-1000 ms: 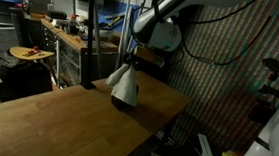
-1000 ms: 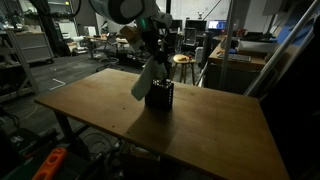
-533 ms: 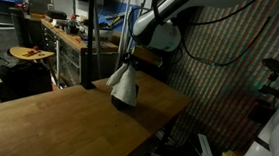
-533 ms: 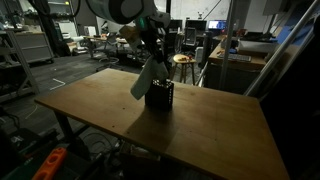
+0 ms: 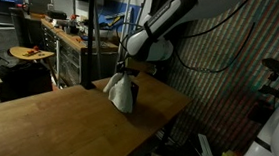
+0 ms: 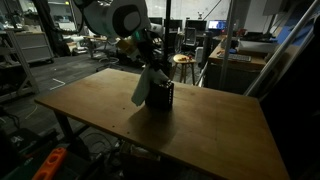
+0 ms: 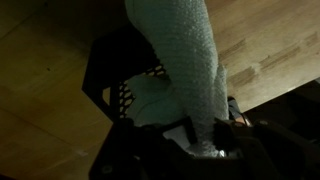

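A pale grey-green cloth (image 7: 185,60) hangs from my gripper (image 7: 205,140), which is shut on its upper end. The cloth's lower end lies in or against a black mesh container (image 7: 108,75) standing on the wooden table (image 7: 265,50). In both exterior views the gripper (image 5: 127,67) (image 6: 150,63) sits low over the container (image 6: 162,98), and the cloth (image 5: 121,93) (image 6: 141,91) drapes down one side of it. The cloth hides most of the container in an exterior view. How deep the cloth reaches inside is hidden.
The container stands near the far edge of the table (image 5: 46,121) (image 6: 220,130). A round wooden stool (image 5: 29,53) (image 6: 182,59) and a cluttered workbench (image 5: 71,33) stand beyond it. A ribbed wall panel (image 5: 224,90) and cables lie behind the arm.
The arm has come down towards the container, carrying the cloth lower so that it bunches against the container. The grip on the cloth is unchanged.
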`<control>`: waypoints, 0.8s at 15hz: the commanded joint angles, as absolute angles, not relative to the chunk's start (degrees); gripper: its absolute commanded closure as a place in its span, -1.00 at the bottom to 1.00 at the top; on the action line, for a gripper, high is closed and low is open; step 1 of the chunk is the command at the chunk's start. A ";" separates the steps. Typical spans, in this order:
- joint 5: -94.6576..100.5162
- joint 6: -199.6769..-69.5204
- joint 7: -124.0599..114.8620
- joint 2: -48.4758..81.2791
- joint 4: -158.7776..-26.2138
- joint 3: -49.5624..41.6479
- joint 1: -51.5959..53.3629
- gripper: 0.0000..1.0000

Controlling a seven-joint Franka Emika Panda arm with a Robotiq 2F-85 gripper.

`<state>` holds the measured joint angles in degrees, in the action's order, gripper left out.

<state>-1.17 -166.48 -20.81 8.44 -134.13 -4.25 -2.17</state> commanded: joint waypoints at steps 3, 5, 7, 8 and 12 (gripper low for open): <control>0.09 -170.57 -18.49 15.08 -132.03 -6.40 -1.51 0.97; -1.07 -171.19 -16.76 16.69 -131.88 -6.26 -2.05 0.97; -2.03 -171.24 -15.25 17.81 -131.59 -5.93 -2.64 0.97; -2.44 -171.27 -14.61 18.16 -131.45 -5.74 -2.86 0.97; -2.35 -170.01 -12.70 18.75 -130.74 -5.75 -2.76 0.97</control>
